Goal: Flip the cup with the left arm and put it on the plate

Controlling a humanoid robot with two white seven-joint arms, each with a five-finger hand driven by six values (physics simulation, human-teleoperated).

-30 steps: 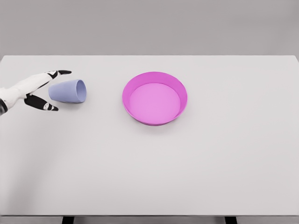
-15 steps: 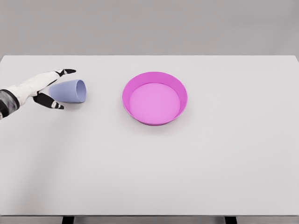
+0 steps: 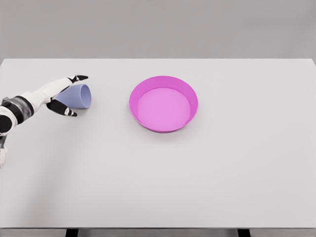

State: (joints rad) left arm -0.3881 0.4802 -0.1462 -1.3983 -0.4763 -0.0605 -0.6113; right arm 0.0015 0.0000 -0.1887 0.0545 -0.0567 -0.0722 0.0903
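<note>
Light was bright, flat and even across the counter; shadows were barely there, everything sharp, no glare.

A white table is filling most of the view, its top lying flat and running nearly edge to edge. Two dark legs are showing below its near edge. A plain grey wall is standing behind it.

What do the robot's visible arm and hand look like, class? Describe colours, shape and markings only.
Only the left arm shows. It is slim and white, with a dark grey banded section near the wrist. The left hand is white with long, thin fingers ending in black tips, and black patches on the thumb.
</note>
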